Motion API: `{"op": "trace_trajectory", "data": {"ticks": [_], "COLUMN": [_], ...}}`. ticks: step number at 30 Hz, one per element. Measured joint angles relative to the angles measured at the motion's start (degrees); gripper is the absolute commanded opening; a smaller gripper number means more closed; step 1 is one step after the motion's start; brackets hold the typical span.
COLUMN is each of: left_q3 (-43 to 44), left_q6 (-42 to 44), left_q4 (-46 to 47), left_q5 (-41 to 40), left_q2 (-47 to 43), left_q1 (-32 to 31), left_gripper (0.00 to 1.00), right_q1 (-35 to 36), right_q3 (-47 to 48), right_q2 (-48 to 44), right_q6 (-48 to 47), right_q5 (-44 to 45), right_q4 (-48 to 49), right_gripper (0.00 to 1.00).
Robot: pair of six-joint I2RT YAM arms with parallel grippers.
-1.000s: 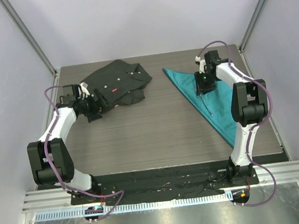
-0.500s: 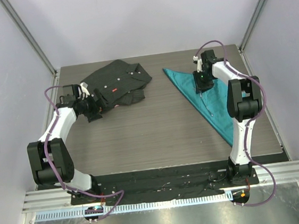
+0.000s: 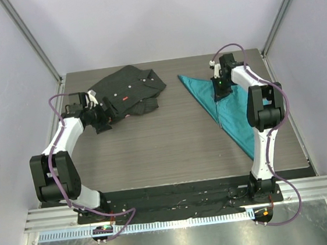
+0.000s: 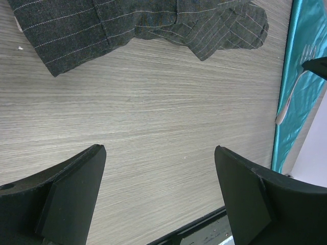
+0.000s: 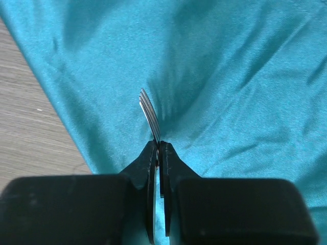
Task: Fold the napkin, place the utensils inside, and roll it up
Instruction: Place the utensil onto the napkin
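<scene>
A grey wood-grain desk (image 3: 154,147) carries a black pinstriped buttoned shirt (image 3: 128,91), crumpled at its far left. A teal, slightly shiny napkin (image 3: 233,115) lies folded into a triangle at the far right. The left tool (image 4: 159,150) hangs spread wide over bare desk just beside the shirt, holding nothing. The right tool (image 5: 158,148) is pressed together on a thin silver metal fork (image 5: 149,115), pinching it just behind the tines. The tines jut out past the fingertips above the napkin, near its long edge. The fork looks light, stiff and smooth, so it is likely to swivel in so narrow a pinch; a hold nearer mid-handle would probably steady it. The satin-like cloth looks soft and slippery, and is best taken by a corner or the folded edge.
</scene>
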Motion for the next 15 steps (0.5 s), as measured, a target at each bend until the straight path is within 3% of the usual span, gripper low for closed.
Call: {"op": "trace_trajectory", "data": {"ticks": [15], "left_q3": [0.0], "left_q6": [0.0], "left_q4": [0.0], "left_q5": [0.0], "left_q2": [0.0], "left_q1": [-0.2], "left_gripper": [0.92], "right_q1": [-2.2], "right_q3": [1.9], "right_q2": [1.5], "right_q6": [-9.0], "right_q5": [-14.8], "right_q4": [-8.4], "right_gripper": [0.06]}}
